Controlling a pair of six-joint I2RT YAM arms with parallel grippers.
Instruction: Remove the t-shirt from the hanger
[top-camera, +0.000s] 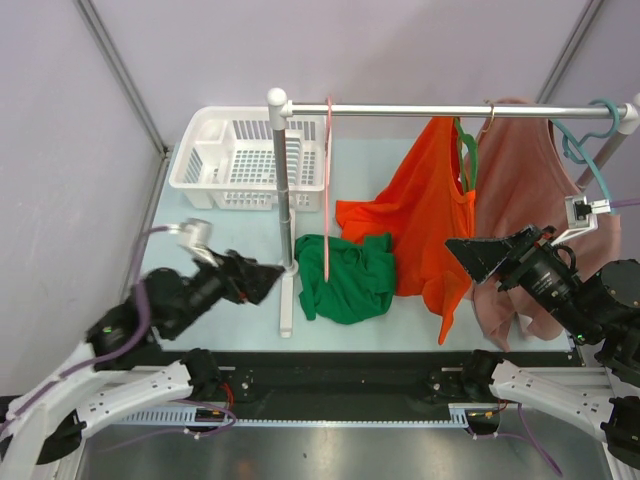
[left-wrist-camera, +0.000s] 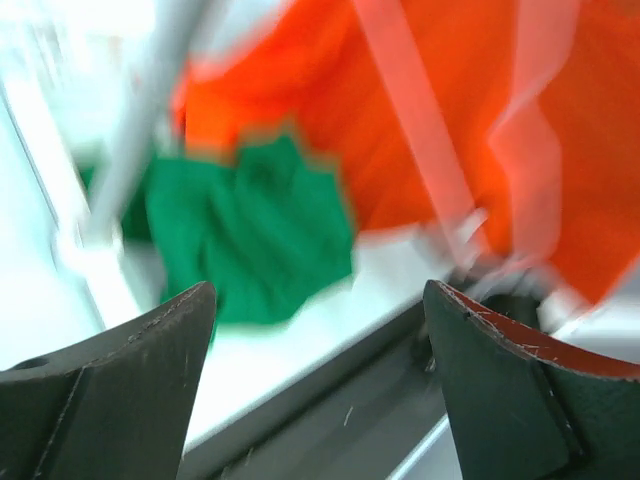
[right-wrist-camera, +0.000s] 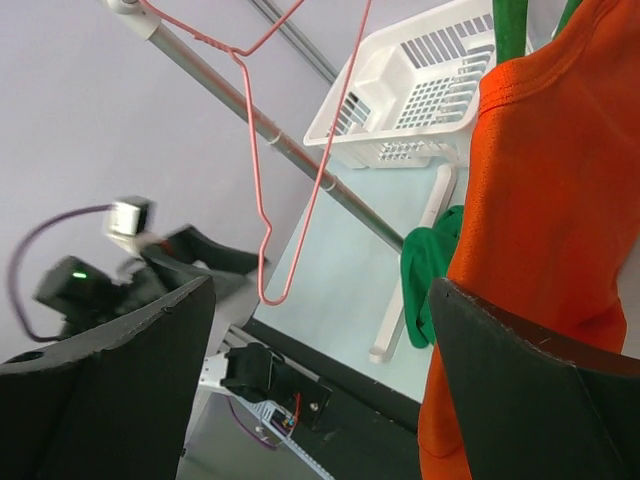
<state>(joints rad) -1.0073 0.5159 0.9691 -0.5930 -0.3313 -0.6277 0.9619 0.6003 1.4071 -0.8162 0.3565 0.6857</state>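
White basket (top-camera: 235, 160) behind the rack post (top-camera: 284, 200) (green cloth (top-camera: 348, 277) heaped beside its base)

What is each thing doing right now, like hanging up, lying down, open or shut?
Orange t-shirt: hanging on the green hanger.
Pink t-shirt: hanging on the teal hanger.
Green t-shirt: crumpled on the table.
Thin pink hanger: on the rail, empty.
White basket: empty, on the table.
Left claw: open, holding nothing.
Right claw: open, holding nothing.
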